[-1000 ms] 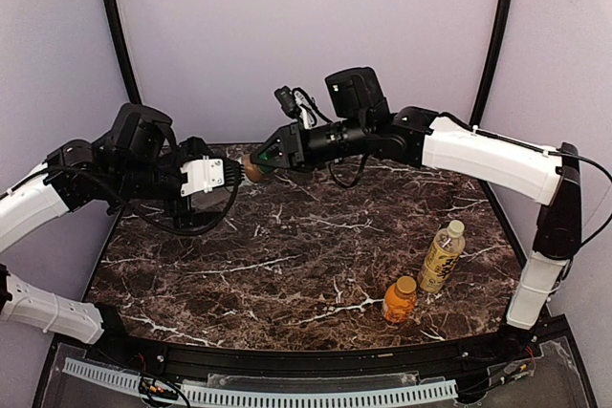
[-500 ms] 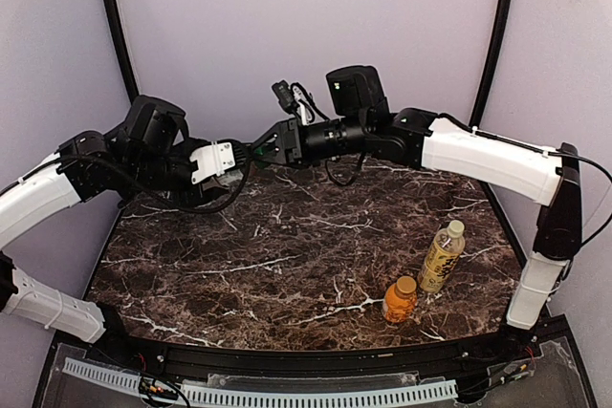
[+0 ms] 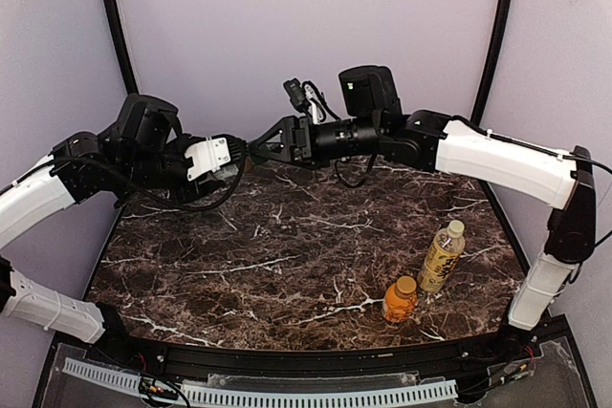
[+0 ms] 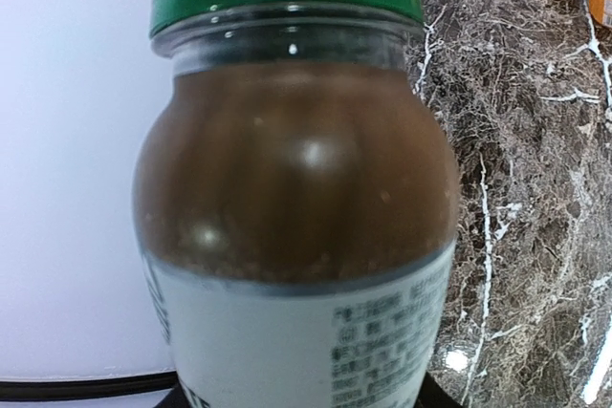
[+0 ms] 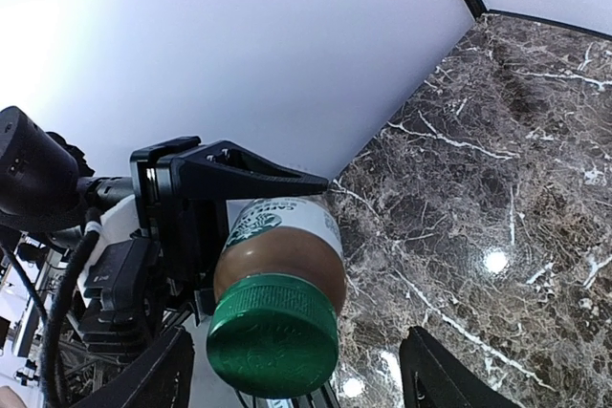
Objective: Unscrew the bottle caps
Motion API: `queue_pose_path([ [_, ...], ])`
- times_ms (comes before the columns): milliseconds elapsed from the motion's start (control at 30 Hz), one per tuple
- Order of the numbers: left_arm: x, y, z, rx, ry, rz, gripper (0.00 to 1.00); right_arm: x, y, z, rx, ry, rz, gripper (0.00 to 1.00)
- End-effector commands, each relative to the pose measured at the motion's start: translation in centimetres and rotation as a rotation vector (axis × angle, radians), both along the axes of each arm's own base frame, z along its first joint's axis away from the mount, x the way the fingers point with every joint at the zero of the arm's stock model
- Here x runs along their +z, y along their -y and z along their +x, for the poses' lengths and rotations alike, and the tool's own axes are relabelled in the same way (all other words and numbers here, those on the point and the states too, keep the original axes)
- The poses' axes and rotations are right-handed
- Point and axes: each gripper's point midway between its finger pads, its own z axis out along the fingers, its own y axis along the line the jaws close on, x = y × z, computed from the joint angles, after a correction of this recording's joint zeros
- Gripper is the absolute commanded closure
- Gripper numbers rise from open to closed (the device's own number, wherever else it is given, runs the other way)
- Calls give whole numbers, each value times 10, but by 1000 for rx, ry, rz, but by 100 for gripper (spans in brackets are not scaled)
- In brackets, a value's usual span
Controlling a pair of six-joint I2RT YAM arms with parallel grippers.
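The brownish bottle (image 4: 296, 188) with a white label and a green cap (image 5: 274, 336) hangs in the air over the back of the table, lying sideways. My left gripper (image 3: 235, 161) is shut on its labelled body, and one black finger (image 5: 239, 174) shows along the label. My right gripper (image 5: 292, 384) is open, with a finger standing off each side of the cap and touching nothing. The short orange bottle (image 3: 400, 300) and the taller yellow-labelled bottle (image 3: 443, 255) stand upright with caps on at the front right of the table.
The dark marble table (image 3: 287, 265) is walled by pale panels at the back and sides. Black frame posts (image 3: 113, 26) rise at the back corners. Both arms reach in from the left and right sides and meet near the middle.
My left gripper came in and shut on the brownish bottle. My right gripper then let go of it, opened, and drew back slightly to the right.
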Motion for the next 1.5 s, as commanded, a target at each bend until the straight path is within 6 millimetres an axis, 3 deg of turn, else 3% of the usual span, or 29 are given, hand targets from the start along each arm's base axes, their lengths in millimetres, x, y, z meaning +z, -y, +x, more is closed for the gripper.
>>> queue_pose_path([
  [0, 12, -6, 3, -7, 100, 18, 59, 17, 2, -4, 12, -16, 63, 29],
  [267, 8, -8, 3, -16, 109, 43, 59, 14, -5, -4, 41, -32, 69, 54],
  [467, 7, -7, 6, -12, 118, 52, 59, 12, -8, -7, 65, -52, 69, 43],
  [667, 8, -7, 6, -16, 122, 50, 59, 4, -10, -6, 68, -63, 57, 47],
  [767, 7, -7, 5, -21, 119, 54, 60, 5, -11, -5, 69, -57, 58, 59],
  [967, 0, -4, -6, -73, 74, 55, 63, 7, -9, -4, 72, 9, 50, 100],
  [1067, -16, -2, -32, -162, -66, 66, 64, 14, -8, -18, 154, 163, 47, 100],
  [1233, -21, 17, -95, -376, -382, -24, 68, 7, -20, -75, 383, 626, -56, 100],
  [1333, -18, 20, -110, -404, -466, -54, 68, 8, -23, -98, 461, 914, -66, 100],
  [1467, -13, 22, -118, -421, -506, -89, 69, 11, -21, -96, 415, 1152, -86, 100],
])
